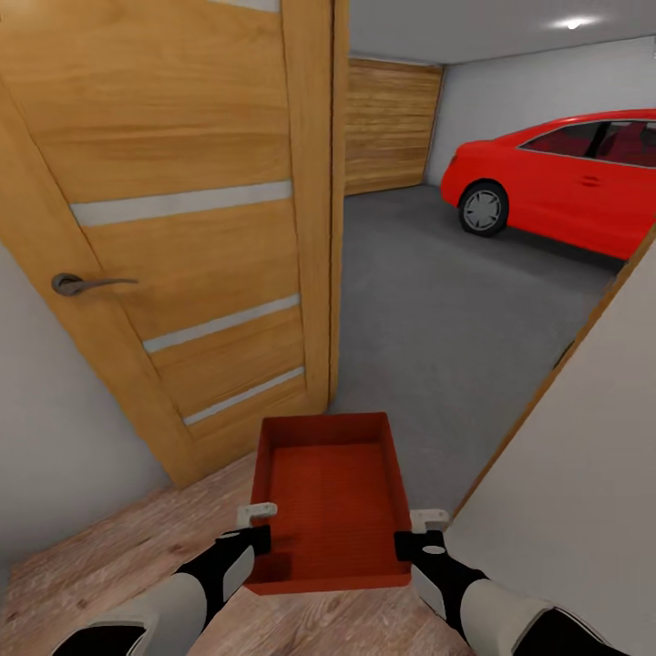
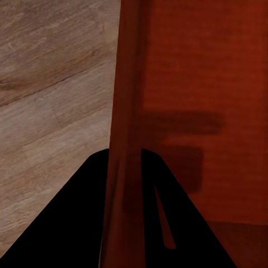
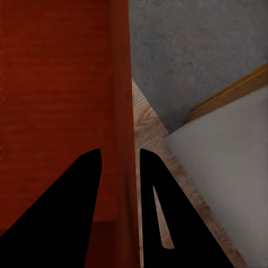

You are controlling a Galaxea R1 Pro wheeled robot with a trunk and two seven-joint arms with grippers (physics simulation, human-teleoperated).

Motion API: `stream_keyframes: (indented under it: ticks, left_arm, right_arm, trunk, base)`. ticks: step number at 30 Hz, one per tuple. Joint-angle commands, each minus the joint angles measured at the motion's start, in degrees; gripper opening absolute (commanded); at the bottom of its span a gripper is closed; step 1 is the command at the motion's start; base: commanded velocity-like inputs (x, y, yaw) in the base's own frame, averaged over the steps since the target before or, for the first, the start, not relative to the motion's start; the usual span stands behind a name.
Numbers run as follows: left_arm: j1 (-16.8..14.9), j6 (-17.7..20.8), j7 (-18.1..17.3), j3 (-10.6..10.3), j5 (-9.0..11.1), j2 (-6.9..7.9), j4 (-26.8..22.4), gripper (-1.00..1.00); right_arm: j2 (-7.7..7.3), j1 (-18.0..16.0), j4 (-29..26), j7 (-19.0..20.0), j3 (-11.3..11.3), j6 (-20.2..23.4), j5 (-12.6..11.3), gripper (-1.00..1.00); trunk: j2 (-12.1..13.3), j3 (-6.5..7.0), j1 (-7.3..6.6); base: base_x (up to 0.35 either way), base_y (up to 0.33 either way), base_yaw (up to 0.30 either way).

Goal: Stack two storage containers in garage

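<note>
You've got one orange-red bin (image 1: 333, 497) held between both arms, low and centred in the head view, open top up, nothing in it. Your left gripper (image 1: 258, 524) is closed on the bin's left wall near the near corner; in the left wrist view the wall (image 2: 125, 111) runs straight between the two dark fingers (image 2: 84, 223), one inside the bin, one outside over the wood floor (image 2: 50, 84). Your right gripper (image 1: 424, 530) is the same on the right wall: closed on it, wall (image 3: 121, 111) sandwiched between the fingers (image 3: 72, 206).

The bin hangs over the threshold: light wood planks (image 1: 137, 556) under its near end, dark grey concrete (image 1: 437, 310) under and past its far end.

Just left of the bin stands an open wooden door (image 1: 182, 210) with pale horizontal strips and a metal lever handle (image 1: 77, 284). On the right, a white wall (image 1: 583, 474) with a wood edge closes in beside your right arm.

Farther in: the garage floor, a red car (image 1: 565, 182) parked at right, and a plank garage door (image 1: 387, 123) on the back wall.
</note>
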Motion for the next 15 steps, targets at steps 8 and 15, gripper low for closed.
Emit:
stream_keyframes:
  ticks: [8,15]
  left_arm:
    - [0.0,0.4,-1.0,-2.1,1.8,2.34,0.5,-1.00]
    - [0.0,0.3,-1.1,-2.1,1.9,2.34,0.5,-1.00]
  right_arm:
    - [-0.02,-0.1,-0.2,1.7,-1.3,-1.1,0.3,-1.00]
    - [-0.03,-0.1,-0.2,1.7,-1.4,-1.1,0.3,-1.00]
  trunk:
    - [0.0,-0.04,0.01]
    - [0.0,-0.04,0.01]
  base:
    - [0.088,0.301,-0.005]
    - [0.081,0.321,0.000]
